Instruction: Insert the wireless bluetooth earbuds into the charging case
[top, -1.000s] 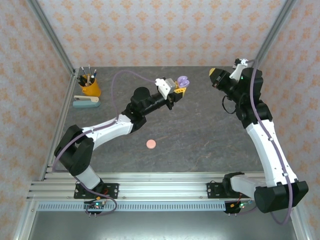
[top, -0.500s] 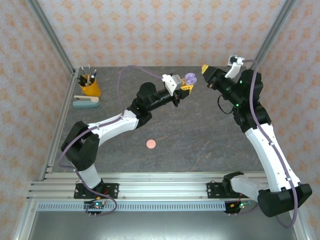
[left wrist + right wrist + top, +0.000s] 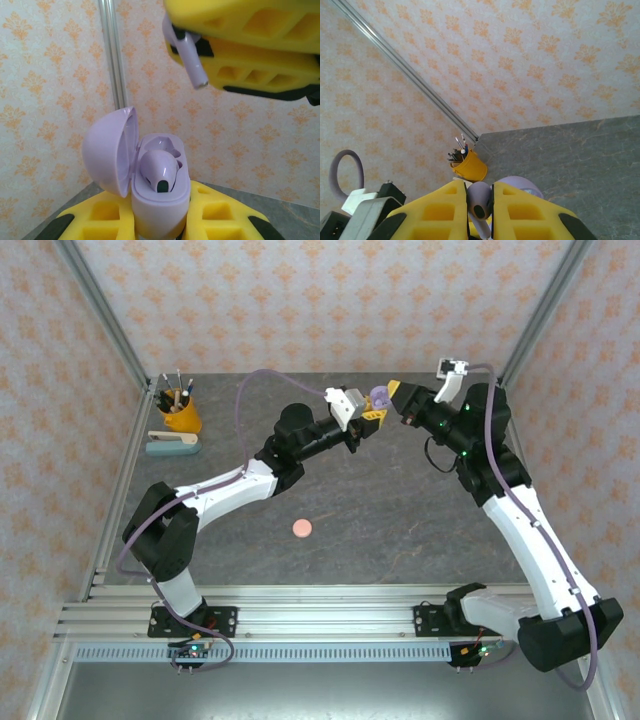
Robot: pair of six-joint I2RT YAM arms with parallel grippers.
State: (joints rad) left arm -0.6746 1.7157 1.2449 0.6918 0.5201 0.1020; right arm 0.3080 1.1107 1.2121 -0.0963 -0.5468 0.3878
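The purple charging case (image 3: 160, 205) stands upright with my left gripper (image 3: 160, 226) shut on it, lid (image 3: 106, 150) swung open to the left. One purple earbud (image 3: 159, 172) sits in its near socket. Above it hangs my right gripper (image 3: 240, 35), shut on a second purple earbud (image 3: 189, 56) with the stem pointing down. In the right wrist view that earbud (image 3: 480, 201) is pinched between the yellow fingers of the right gripper (image 3: 480, 212), over the case lid (image 3: 522, 185). From above, the left gripper (image 3: 368, 414), the case (image 3: 380, 396) and the right gripper (image 3: 396, 393) meet at the back of the table.
A small pink round disc (image 3: 301, 528) lies on the grey table mid-front. A yellow pen cup (image 3: 180, 413) and a teal stapler (image 3: 172, 443) stand at the back left. Metal frame posts (image 3: 100, 310) and patterned walls close in the table.
My right gripper has swung left with its earbud until it hangs right over the open case. The left arm first carried the case a little rightward, then held still.
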